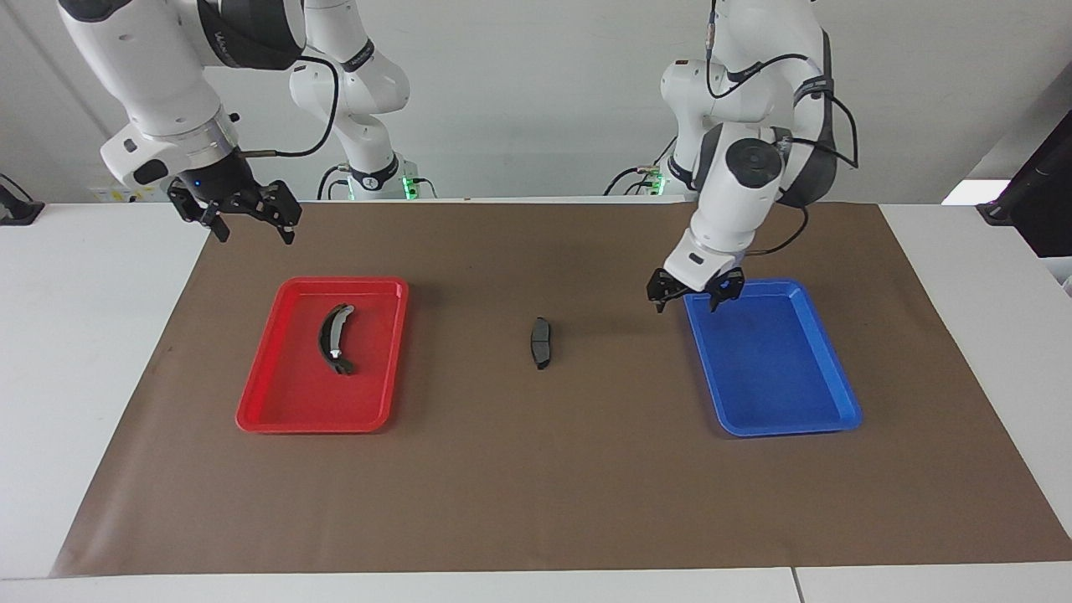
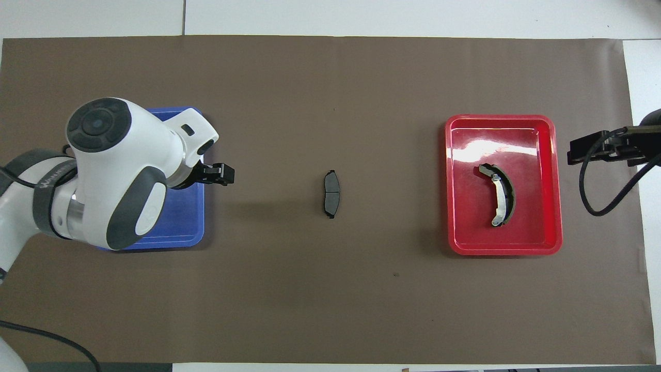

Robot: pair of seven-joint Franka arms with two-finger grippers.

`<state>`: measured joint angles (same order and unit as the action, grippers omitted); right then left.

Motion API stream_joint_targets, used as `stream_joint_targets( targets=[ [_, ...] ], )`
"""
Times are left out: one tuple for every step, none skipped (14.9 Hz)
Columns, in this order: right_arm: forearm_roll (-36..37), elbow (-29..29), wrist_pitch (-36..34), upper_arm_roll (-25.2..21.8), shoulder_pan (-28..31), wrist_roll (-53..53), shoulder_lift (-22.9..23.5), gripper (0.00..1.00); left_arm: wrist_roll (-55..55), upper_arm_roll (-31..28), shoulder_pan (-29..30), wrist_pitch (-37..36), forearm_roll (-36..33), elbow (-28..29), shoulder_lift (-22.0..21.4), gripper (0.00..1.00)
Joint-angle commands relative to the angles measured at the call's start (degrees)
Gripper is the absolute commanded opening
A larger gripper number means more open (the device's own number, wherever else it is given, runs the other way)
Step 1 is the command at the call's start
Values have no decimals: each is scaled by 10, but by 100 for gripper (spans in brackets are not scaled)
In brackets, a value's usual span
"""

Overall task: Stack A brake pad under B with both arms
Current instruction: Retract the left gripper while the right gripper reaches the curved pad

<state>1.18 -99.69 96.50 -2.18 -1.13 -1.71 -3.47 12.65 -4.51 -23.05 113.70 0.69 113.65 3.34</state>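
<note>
The short flat dark brake pad [image 1: 541, 342] lies alone on the brown mat at the table's middle, also in the overhead view [image 2: 331, 194]. The curved crescent shoe B [image 1: 334, 338] with silver metal lies in the red tray [image 1: 276, 402], also seen from above [image 2: 498, 194]. My left gripper [image 1: 692, 300] is open and empty, raised over the mat by the middle of the blue tray's inner side; from above [image 2: 221, 174] only its tip shows. My right gripper [image 1: 246, 219] is open and empty, raised over the mat's side edge, beside the red tray [image 2: 542, 121].
The blue tray [image 1: 787, 419] stands empty toward the left arm's end; my left arm covers much of it from above [image 2: 175, 235]. A brown mat [image 1: 536, 486] covers the table's middle. A black object [image 1: 1047, 201] sits at the table's edge.
</note>
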Motion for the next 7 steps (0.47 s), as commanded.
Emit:
stream_joint_targets(
  targets=[
    [-4, -163, 130, 1, 5, 22, -59, 100, -68, 7, 81, -44, -3, 17, -46, 100],
    [-5, -182, 149, 1, 4, 25, -52, 100, -94, 7, 109, -47, -3, 13, -57, 100],
    [-10, -195, 164, 1, 4, 34, -34, 100, -116, 6, 131, -50, -3, 10, -65, 100],
    [-23, -205, 188, 0, 6, 60, -18, 100, -148, 6, 157, -61, -3, 2, -74, 100],
    [-28, -227, 223, 0, 10, 95, -8, 100, -179, 4, 178, -84, -3, -21, -76, 100],
    [-28, -253, 262, 0, 20, 121, -1, 100, -202, 4, 197, -119, -3, -58, -72, 100],
    [-28, -289, 315, 0, 27, 137, 2, 100, -222, 4, 215, -154, -4, -100, -63, 100]
  ],
)
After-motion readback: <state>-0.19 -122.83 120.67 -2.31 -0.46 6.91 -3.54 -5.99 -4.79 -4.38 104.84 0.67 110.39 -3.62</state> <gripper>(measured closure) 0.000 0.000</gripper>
